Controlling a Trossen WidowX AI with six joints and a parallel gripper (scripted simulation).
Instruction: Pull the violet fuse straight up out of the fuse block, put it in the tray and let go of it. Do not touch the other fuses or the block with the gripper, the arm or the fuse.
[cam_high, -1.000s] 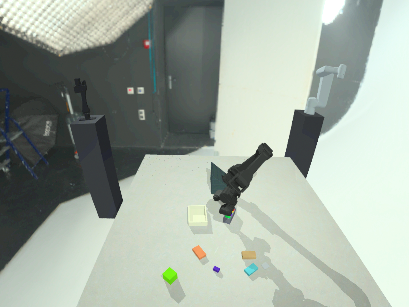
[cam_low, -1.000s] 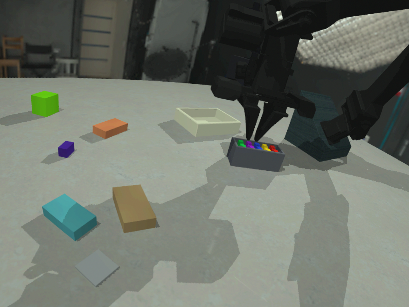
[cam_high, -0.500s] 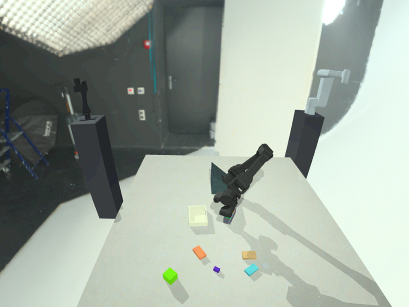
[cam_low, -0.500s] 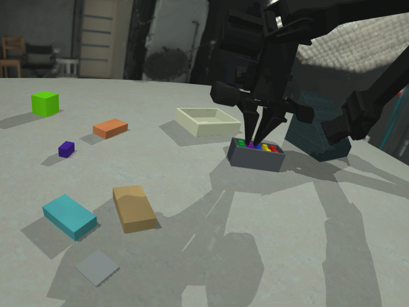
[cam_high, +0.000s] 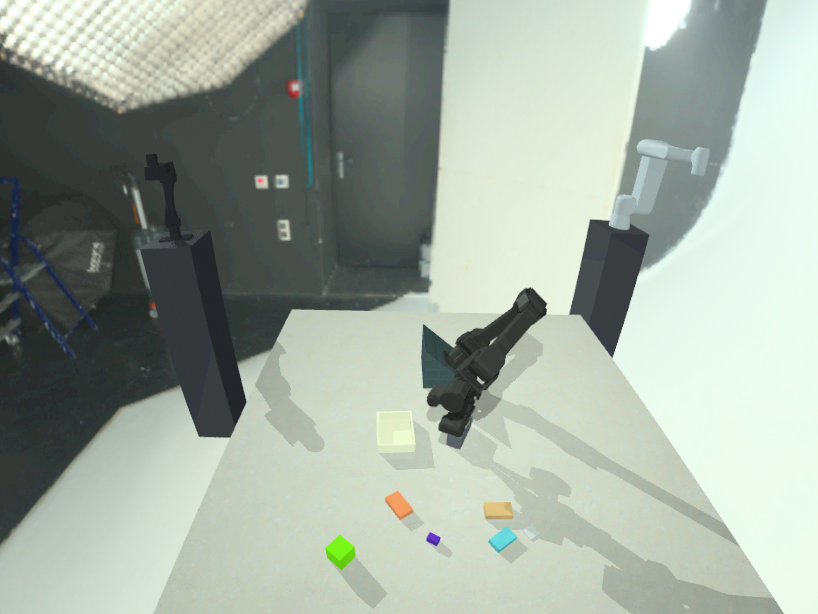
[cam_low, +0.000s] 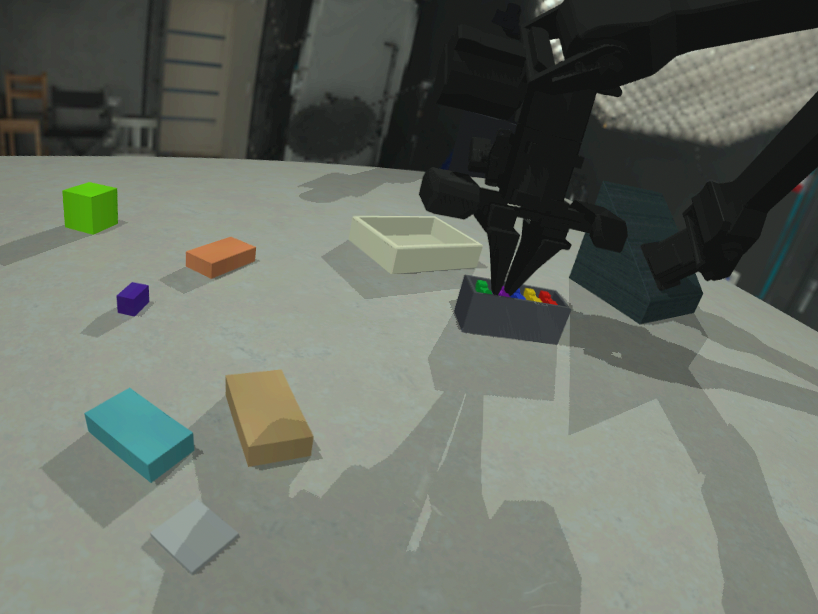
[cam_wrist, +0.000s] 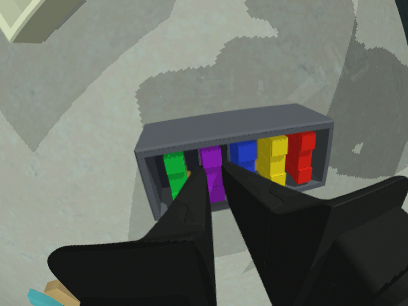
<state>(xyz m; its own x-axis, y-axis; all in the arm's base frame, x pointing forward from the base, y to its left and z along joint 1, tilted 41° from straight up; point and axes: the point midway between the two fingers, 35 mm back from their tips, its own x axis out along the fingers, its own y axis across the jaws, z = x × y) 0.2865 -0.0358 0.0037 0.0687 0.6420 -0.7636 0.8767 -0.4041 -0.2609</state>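
A dark grey fuse block (cam_wrist: 234, 125) is stood on the pale table (cam_low: 370, 422), just beside the cream tray (cam_low: 414, 242) and apart from it. Five upright fuses are seated in the block in one row: a green fuse (cam_wrist: 175, 172), the violet fuse (cam_wrist: 212, 171), a blue fuse (cam_wrist: 243, 155), a yellow fuse (cam_wrist: 272, 159) and a red fuse (cam_wrist: 302, 156). The gripper (cam_wrist: 219, 172) is lowered over the block from above, its two dark fingers brought down into the row on either side of the violet fuse; the fingers are pressed in narrowly and the violet fuse is pinched between their tips, though it is seated in its slot in the block. In the wrist view the left fingertip is seen just beside the green fuse and the right fingertip just beside the blue fuse; whether either is touched cannot be told. A teal wedge (cam_low: 634, 257) is stood behind the block. Nearer the table's other end, well apart from the block, are laid a lime cube (cam_low: 90, 206), an orange slab (cam_low: 220, 256), a small purple cube (cam_low: 132, 298), a cyan slab (cam_low: 138, 432), a tan slab (cam_low: 267, 416) and a flat grey tile (cam_low: 194, 534). Nothing is seen inside the tray.
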